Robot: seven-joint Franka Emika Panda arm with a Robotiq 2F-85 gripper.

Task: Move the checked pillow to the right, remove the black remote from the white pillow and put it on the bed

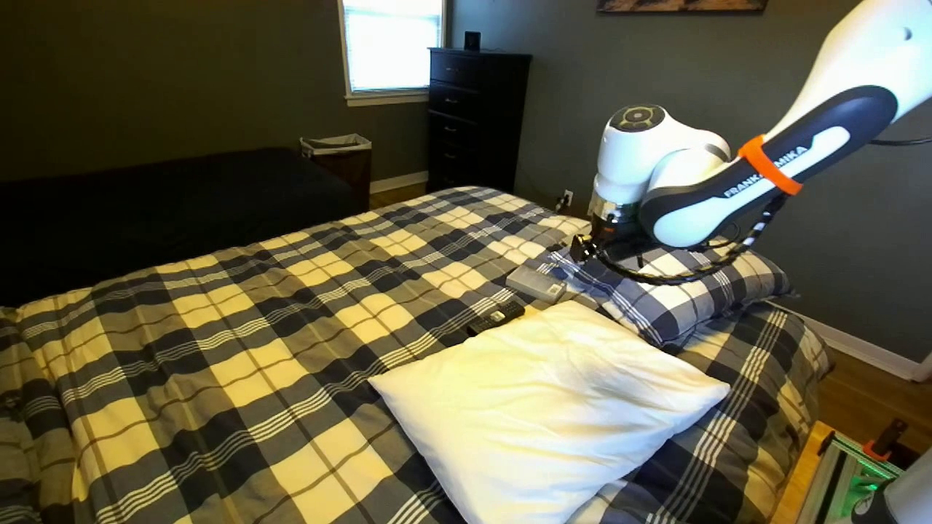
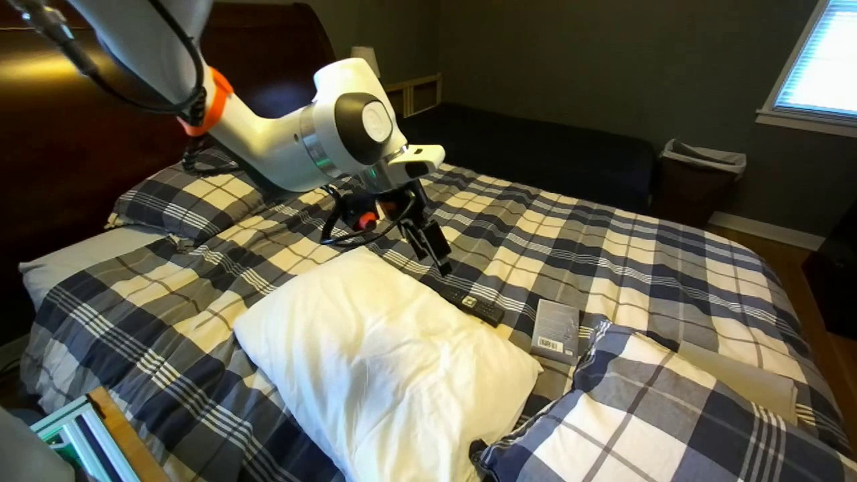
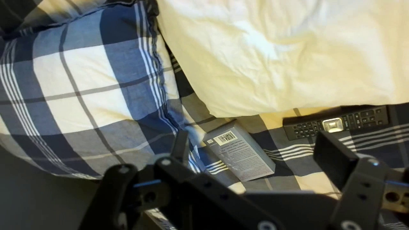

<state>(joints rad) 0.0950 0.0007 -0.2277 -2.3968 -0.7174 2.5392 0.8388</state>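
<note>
Gripper (image 3: pixel 254 145): fingers spread wide apart, raised above the bed (image 1: pixel 240 364).
Black remote (image 3: pixel 333 124): buttons up on the bed, off the white pillow (image 1: pixel 553 407), lengthwise along its edge facing the bed's middle; contact between the two cannot be fully made out.
White pillow: lying flat, toward the bed's side edge beside the metal frame (image 2: pixel 107 442).
Checked pillow (image 2: pixel 643 415): by the bed's foot edge, toward the corner on the metal frame's side, one corner against the white pillow.
Grey box (image 3: pixel 241 153): barcode face up on the bed, between the black remote and the checked pillow.
</note>
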